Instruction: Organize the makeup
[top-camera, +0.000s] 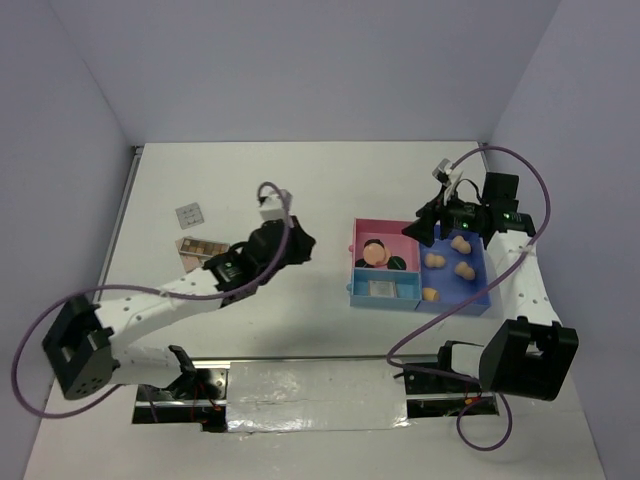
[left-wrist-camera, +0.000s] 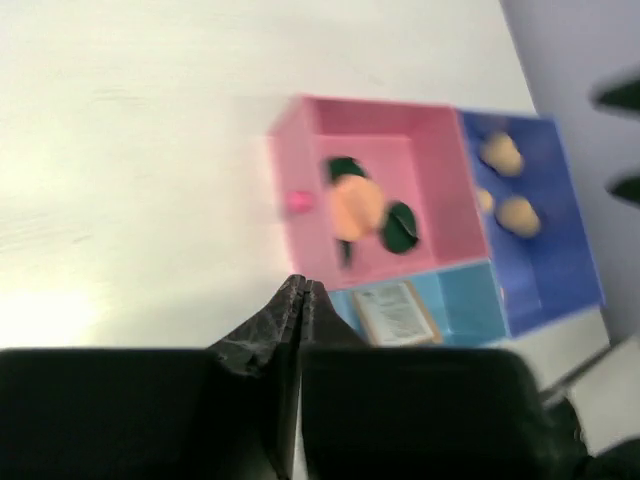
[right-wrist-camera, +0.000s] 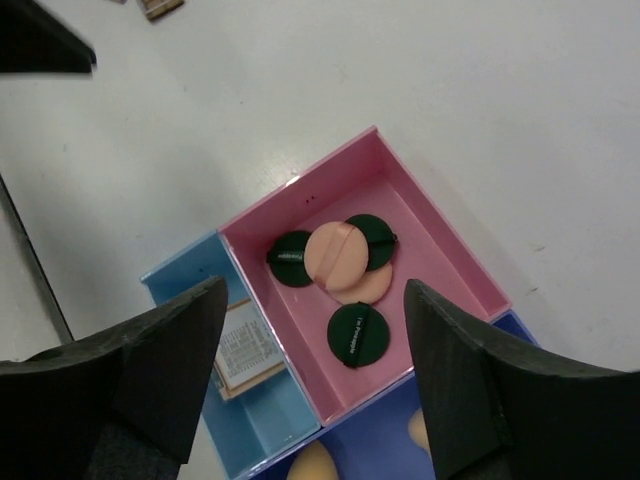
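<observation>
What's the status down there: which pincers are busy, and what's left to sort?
Left pincer shut, empty. Right pincer open over pink compartment. Two palettes loose on table; nothing lying on them.

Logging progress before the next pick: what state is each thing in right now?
left tool, shut, empty.
right tool, open, empty, over tray.
peach pads and green discs, together in pink compartment.
sponges, in dark blue compartment.
one palette, in light blue compartment.
two palettes, loose on table, outside tray.
</observation>
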